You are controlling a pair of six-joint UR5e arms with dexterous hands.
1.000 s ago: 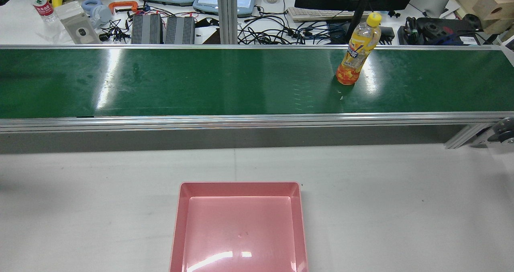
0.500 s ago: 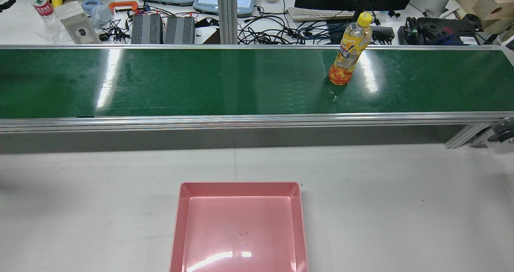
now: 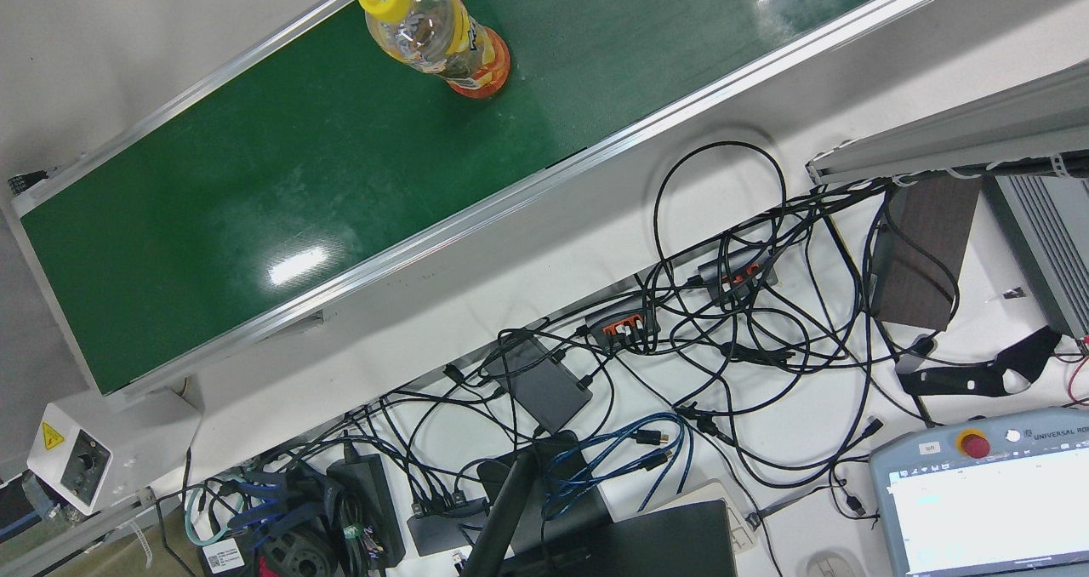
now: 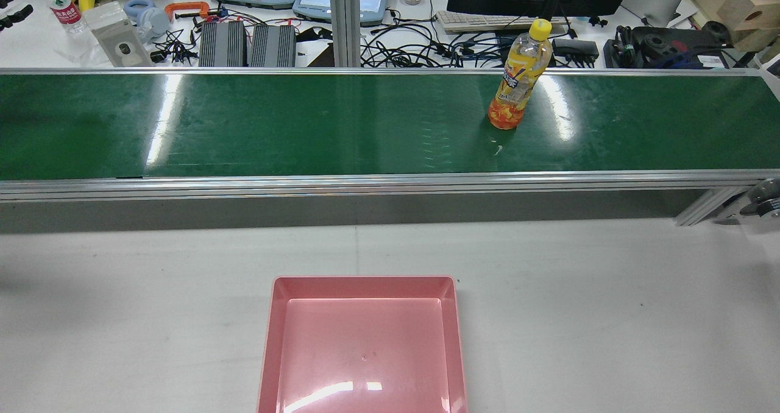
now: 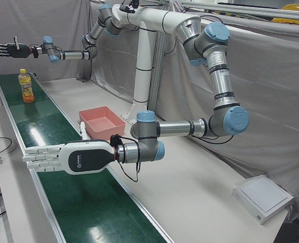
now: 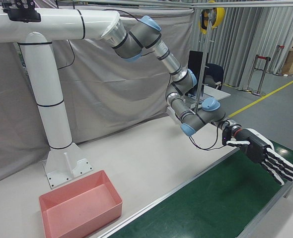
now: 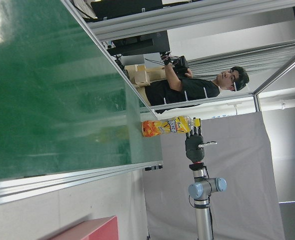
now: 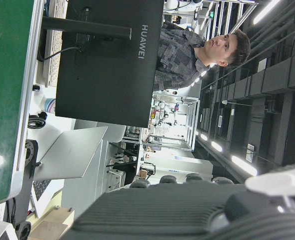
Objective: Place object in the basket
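A juice bottle (image 4: 517, 78) with a yellow cap and orange base stands upright on the green conveyor belt (image 4: 304, 127), right of centre; it also shows in the overhead view (image 3: 434, 37). The pink basket (image 4: 364, 281) sits on the white table in front of the belt. My white left hand (image 5: 63, 158) hovers open over the belt's near end, fingers straight, far from the bottle (image 5: 26, 87). My black right hand (image 5: 7, 49) hangs open in the air beyond the bottle at the belt's far end. Neither hand holds anything.
Beyond the belt lies a desk with tangled cables (image 3: 723, 322), a teach pendant (image 3: 987, 492), a monitor (image 8: 107, 60) and a keyboard. A person (image 7: 187, 90) stands behind that desk. The white table (image 4: 609, 315) spreads around the basket.
The bottle has ridden the belt to the left in the rear view. Dark fingertips at that view's top left edge have come a little further in.
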